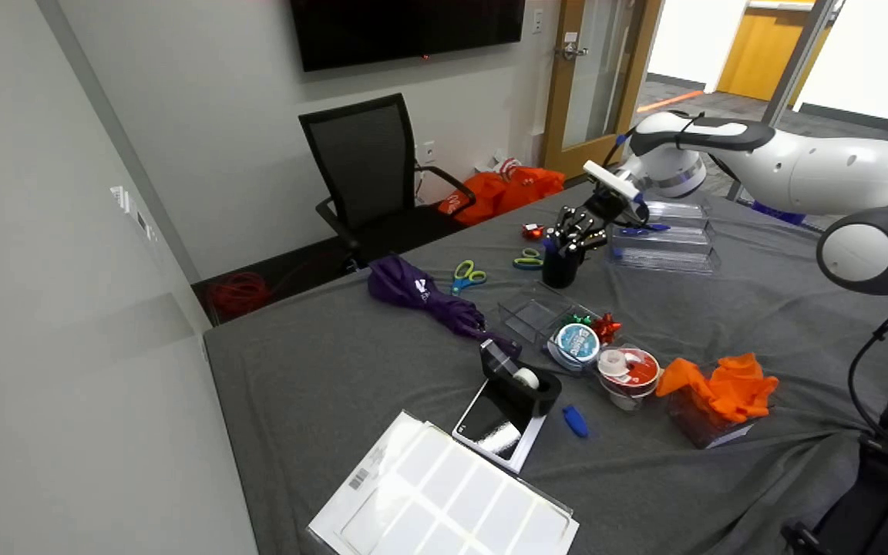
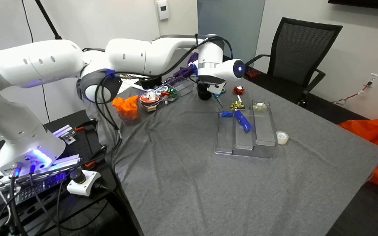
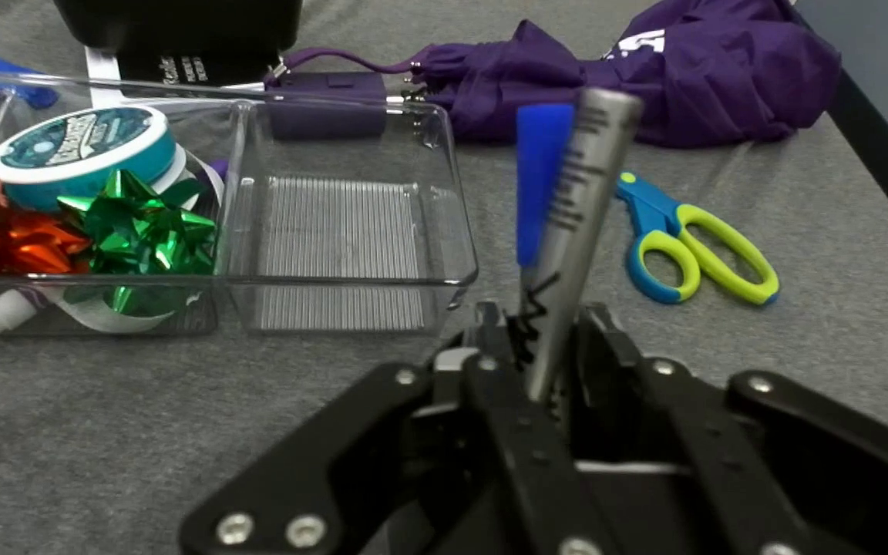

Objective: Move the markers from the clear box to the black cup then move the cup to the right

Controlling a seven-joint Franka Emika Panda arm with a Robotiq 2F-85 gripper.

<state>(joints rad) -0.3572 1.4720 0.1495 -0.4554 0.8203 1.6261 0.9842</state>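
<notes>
Black cup (image 1: 560,270), apparently holding markers (image 3: 581,216), clear box (image 3: 340,282), green bow (image 3: 139,223) inside

Comes to one gripper (image 3: 544,324), one black cup (image 1: 560,270), at least two markers (image 3: 586,208), two compartmented clear boxes (image 2: 263,127), two pairs of scissors (image 3: 669,225) and one umbrella (image 3: 529,85). Runs to at least four bows (image 3: 139,223): two red, one green, one gold. Takes in one tape dispenser (image 1: 540,395), one loose tape roll (image 2: 283,141), one teal-and-white disc (image 3: 85,150), one crumpled orange sheet (image 1: 721,389), one remote control (image 2: 46,184), one chair (image 1: 371,162), one wall screen (image 1: 413,27) and one robot arm (image 2: 139,55).
</notes>
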